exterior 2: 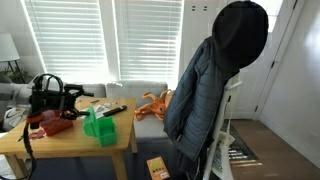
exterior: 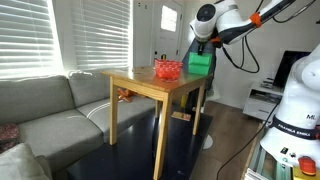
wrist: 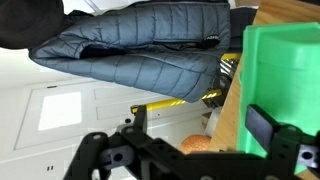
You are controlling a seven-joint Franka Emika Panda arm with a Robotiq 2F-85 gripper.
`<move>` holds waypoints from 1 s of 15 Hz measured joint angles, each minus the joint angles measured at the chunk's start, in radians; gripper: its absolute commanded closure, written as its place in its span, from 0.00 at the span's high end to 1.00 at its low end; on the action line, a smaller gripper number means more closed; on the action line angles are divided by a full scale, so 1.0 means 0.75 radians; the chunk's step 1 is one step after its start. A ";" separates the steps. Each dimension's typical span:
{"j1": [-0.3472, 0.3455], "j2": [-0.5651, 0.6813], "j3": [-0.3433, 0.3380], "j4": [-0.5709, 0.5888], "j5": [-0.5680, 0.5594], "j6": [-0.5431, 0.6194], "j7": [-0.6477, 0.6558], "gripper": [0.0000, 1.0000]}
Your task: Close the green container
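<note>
Tool [wrist: 180, 138] hangs open by the green container [wrist: 285, 70]!
Jaws spread wide, nothing gripped; the green box sits near the worktop [exterior: 140, 82] edge, close to the red bowl [exterior: 167, 69].

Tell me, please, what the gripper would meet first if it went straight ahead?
Probably the bright green plastic container, right ahead of one gripper finger; beyond hangs the grey padded jacket. Depth is unclear.
</note>
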 measured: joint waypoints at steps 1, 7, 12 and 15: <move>0.000 0.000 -0.007 0.000 -0.007 0.000 0.000 1.00; -0.010 0.002 -0.053 0.001 -0.032 0.001 0.000 1.00; -0.032 0.019 -0.100 0.012 -0.070 0.018 0.029 1.00; -0.043 0.033 -0.122 0.028 -0.093 0.040 0.069 1.00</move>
